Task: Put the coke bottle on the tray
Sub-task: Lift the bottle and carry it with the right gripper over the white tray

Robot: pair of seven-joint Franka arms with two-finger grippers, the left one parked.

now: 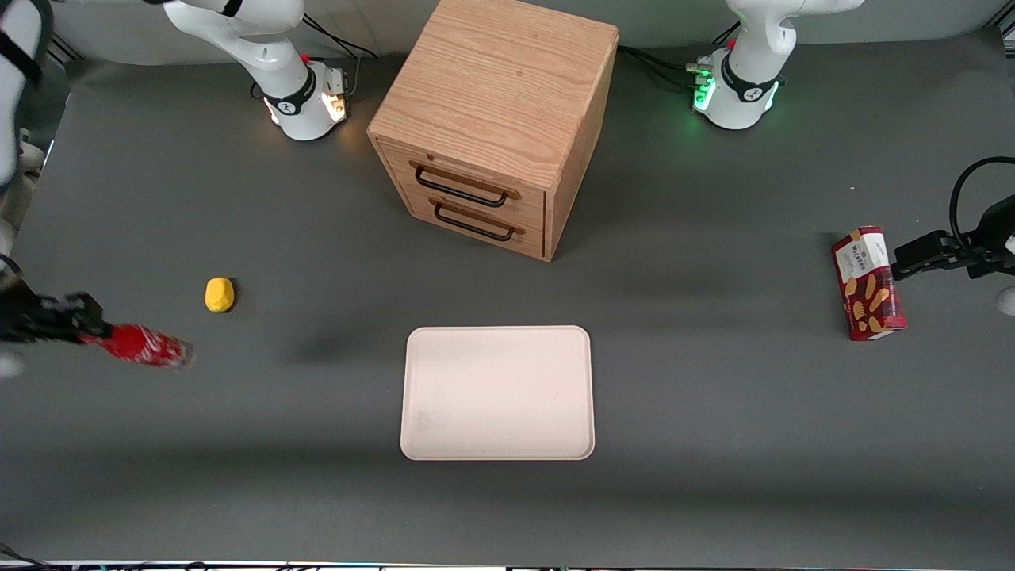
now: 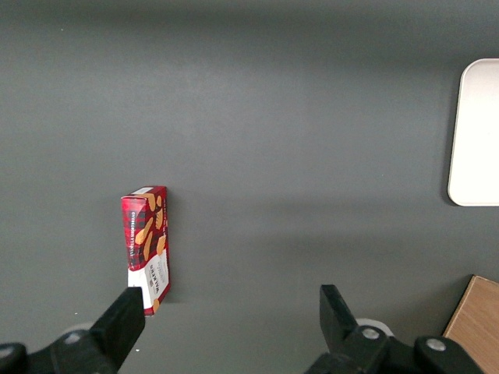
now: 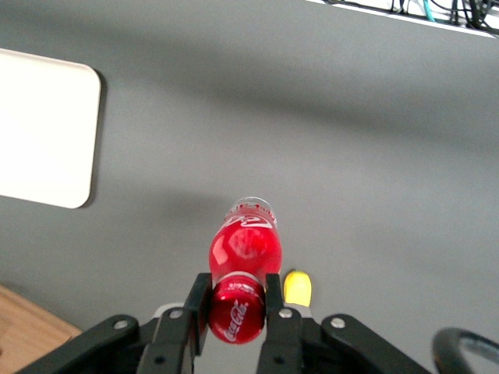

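The coke bottle (image 1: 147,346) is a slim red bottle with white lettering, held off the table at the working arm's end, hanging upright with its clear base pointing down. My gripper (image 1: 86,328) is shut on its red cap. In the right wrist view the cap of the coke bottle (image 3: 237,310) sits clamped between the black fingers (image 3: 196,298) of the gripper (image 3: 235,300). The cream-white tray (image 1: 497,392) lies flat in the middle of the table, nearer the front camera than the cabinet; two rounded corners of the tray (image 3: 43,132) show in the right wrist view.
A yellow lemon (image 1: 220,294) rests on the table beside the bottle, slightly farther from the front camera; the lemon (image 3: 298,287) shows below the gripper. A wooden drawer cabinet (image 1: 496,119) stands at the table's middle. A red snack box (image 1: 868,283) lies toward the parked arm's end.
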